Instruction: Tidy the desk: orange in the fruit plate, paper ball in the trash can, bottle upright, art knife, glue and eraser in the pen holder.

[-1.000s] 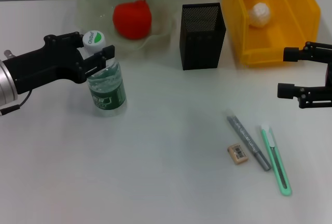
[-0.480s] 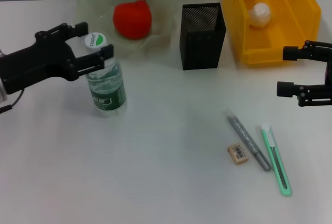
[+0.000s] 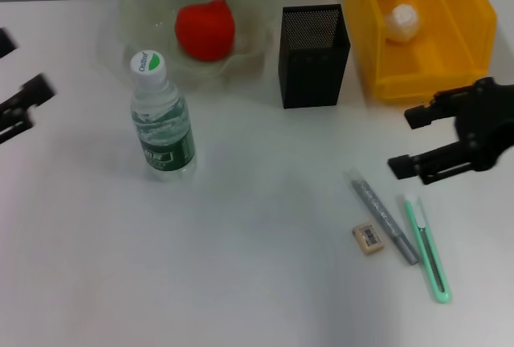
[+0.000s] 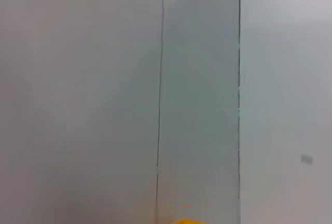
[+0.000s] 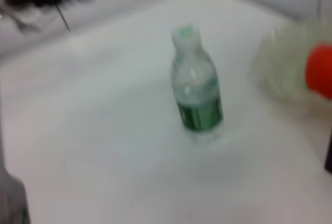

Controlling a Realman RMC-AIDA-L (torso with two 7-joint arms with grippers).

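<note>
The bottle [image 3: 163, 122] stands upright on the white desk with nothing touching it, and it also shows in the right wrist view [image 5: 197, 94]. My left gripper [image 3: 28, 64] is open at the far left edge, well clear of the bottle. The orange [image 3: 206, 30] lies in the glass fruit plate [image 3: 120, 18]. In the yellow trash can [image 3: 450, 50] lies the paper ball [image 3: 401, 19]. My right gripper [image 3: 401, 140] hangs open just above and right of the grey glue stick [image 3: 384, 217], the eraser [image 3: 368, 238] and the green art knife [image 3: 427, 246]. The black mesh pen holder [image 3: 313, 54] stands behind them.
The left wrist view shows only a grey wall with a sliver of yellow at the bottom. In the right wrist view the fruit plate [image 5: 282, 68] and orange [image 5: 319, 63] sit to the right of the bottle.
My left gripper has let go of the bottle and pulled back to the left edge. My right gripper has swung left and down toward the glue stick and art knife.
</note>
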